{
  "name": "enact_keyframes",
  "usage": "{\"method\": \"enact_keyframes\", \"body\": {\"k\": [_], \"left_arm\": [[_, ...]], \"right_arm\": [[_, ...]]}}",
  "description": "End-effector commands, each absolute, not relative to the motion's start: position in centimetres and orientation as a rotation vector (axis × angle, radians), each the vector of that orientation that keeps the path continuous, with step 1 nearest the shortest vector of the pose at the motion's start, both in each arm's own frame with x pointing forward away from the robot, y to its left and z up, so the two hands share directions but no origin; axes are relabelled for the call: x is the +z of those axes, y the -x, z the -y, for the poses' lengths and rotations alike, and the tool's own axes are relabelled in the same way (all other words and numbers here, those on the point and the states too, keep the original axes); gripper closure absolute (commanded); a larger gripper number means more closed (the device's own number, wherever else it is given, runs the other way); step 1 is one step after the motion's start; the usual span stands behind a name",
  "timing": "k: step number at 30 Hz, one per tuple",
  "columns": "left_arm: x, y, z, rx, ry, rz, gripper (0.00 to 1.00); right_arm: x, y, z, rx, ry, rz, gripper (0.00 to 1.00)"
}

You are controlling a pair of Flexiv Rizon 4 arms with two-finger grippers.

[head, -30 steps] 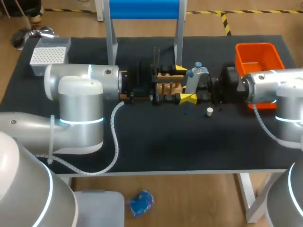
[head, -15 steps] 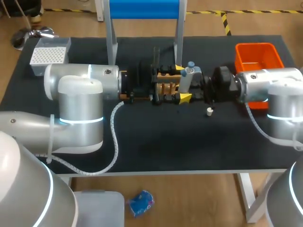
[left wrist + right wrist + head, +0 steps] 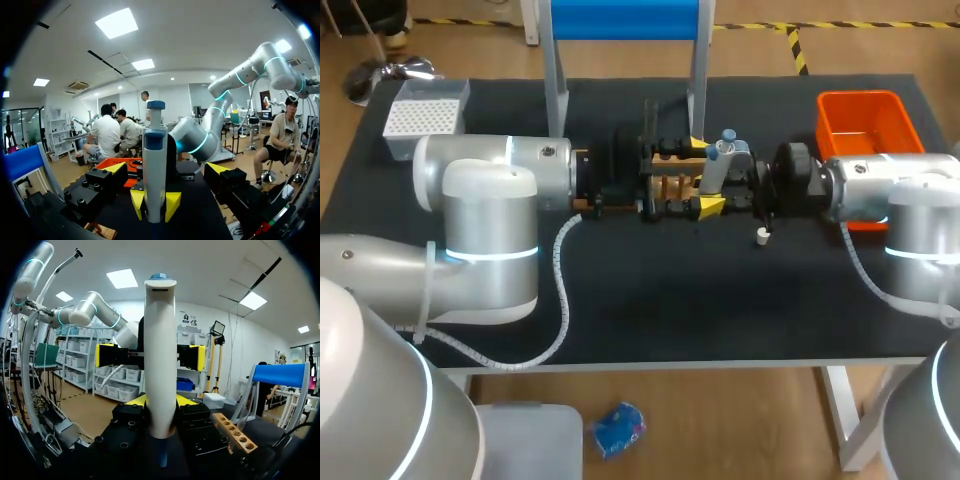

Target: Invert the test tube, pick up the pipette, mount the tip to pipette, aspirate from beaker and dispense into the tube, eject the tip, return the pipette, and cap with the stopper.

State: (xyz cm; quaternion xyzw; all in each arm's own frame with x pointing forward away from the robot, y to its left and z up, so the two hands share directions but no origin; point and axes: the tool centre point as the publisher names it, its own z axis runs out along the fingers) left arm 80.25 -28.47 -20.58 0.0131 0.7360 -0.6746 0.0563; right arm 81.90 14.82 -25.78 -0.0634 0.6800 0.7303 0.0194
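Midway over the black table [image 3: 650, 300], right fingers [image 3: 185, 401] pinch the pipette [image 3: 716, 168], facing the spread left fingers [image 3: 116, 168].

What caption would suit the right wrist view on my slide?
Right gripper holds the white pipette upright, beside a wooden tube rack.

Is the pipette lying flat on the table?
No, the pipette stands upright, clamped from both sides between the yellow tips of the right gripper.
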Motion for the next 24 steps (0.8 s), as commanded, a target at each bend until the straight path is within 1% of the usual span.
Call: {"method": "enact_keyframes", "body": {"k": [1,9,10,11,12,14,15,16,17,19,24], "left_arm": [[-20.67,-80.12,28.66,-2.044,-0.035,-2.227,0.00],[-20.67,-80.12,28.66,-2.044,-0.035,-2.227,0.00],[-20.67,-80.12,28.66,-2.044,-0.035,-2.227,0.20],[-20.67,-80.12,28.66,-2.044,-0.035,-2.227,0.53],[-20.67,-80.12,28.66,-2.044,-0.035,-2.227,0.60],[-20.67,-80.12,28.66,-2.044,-0.035,-2.227,0.64],[-20.67,-80.12,28.66,-2.044,-0.035,-2.227,0.74],[-20.67,-80.12,28.66,-2.044,-0.035,-2.227,0.80],[-20.67,-80.12,28.66,-2.044,-0.035,-2.227,0.81],[-20.67,-80.12,28.66,-2.044,-0.035,-2.227,1.00],[-20.67,-80.12,28.66,-2.044,-0.035,-2.227,1.00]], "right_arm": [[-25.71,-81.62,-14.96,2.273,0.177,-2.101,1.00],[-25.56,-81.45,-15.25,2.275,0.177,-2.095,1.00],[-25.59,-81.44,-15.27,2.275,0.176,-2.096,1.00],[-25.59,-81.44,-15.27,2.275,0.176,-2.096,1.00],[-25.60,-81.43,-15.27,2.275,0.175,-2.096,1.00],[-25.63,-81.35,-15.31,2.275,0.176,-2.096,1.00],[-25.64,-81.33,-15.32,2.275,0.176,-2.096,1.00],[-25.64,-81.32,-15.32,2.275,0.176,-2.096,1.00],[-25.66,-81.29,-15.34,2.276,0.176,-2.096,1.00],[-25.67,-81.25,-15.40,2.277,0.175,-2.096,1.00],[-25.63,-81.21,-15.57,2.278,0.179,-2.097,1.00]]}}
